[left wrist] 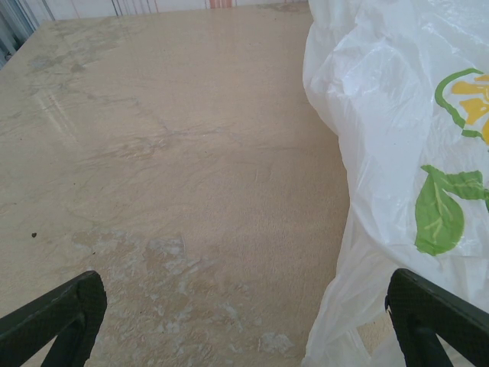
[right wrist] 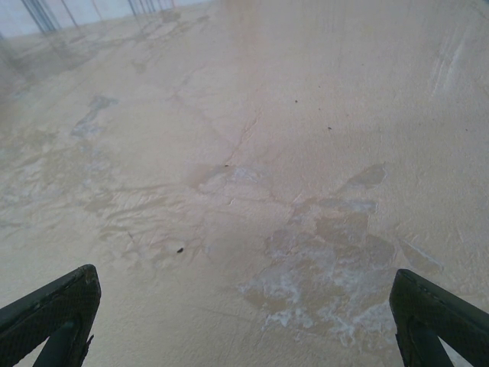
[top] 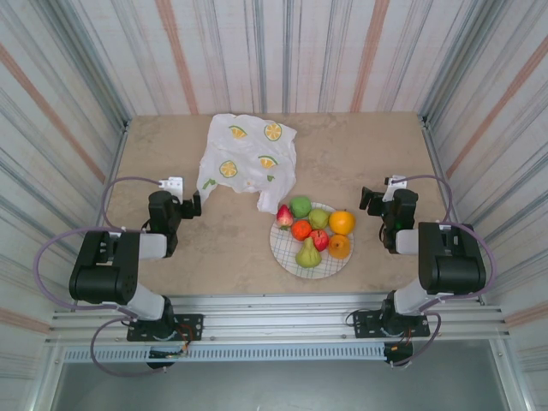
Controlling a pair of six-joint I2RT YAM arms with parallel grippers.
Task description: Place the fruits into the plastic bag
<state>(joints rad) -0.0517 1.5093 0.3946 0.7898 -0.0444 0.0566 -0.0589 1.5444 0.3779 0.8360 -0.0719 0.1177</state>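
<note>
Your left gripper (top: pixel 195 205) has its jaws spread wide with nothing between them, and in its wrist view the left gripper (left wrist: pixel 244 329) looks out over bare tabletop with the thin, crinkly white translucent plastic bag (left wrist: pixel 397 153) printed with yellow-orange citrus slices crowding in from the right, just beside the right-hand finger. Your right gripper (top: pixel 370 202) is equally wide apart and empty; from its wrist the right gripper (right wrist: pixel 244 325) faces the mottled beige table (right wrist: pixel 252 153). From above, the plastic bag (top: pixel 248 158) lies flattened and rumpled ahead and to the right of the left gripper, its long axis running from the far side of the table toward you, one loose lobe drooping toward the round white grid-lined plate (top: pixel 328 268). Where its mouth lies you cannot tell from here. The small toy-like fruits (top: pixel 312 233) sit heaped on that plate between the two arms, to the left of the right gripper and nearer to it than to the left one. The closest to it is the round orange (top: pixel 342 222) on the plate's right edge, with a second orange (top: pixel 339 247) just below it. Beyond them are a red apple (top: pixel 319 239), a green apple (top: pixel 300 206), a green pear (top: pixel 307 253) and a red strawberry (top: pixel 283 215). I judge the left arm best suited to the bag and the right to the fruit.
</note>
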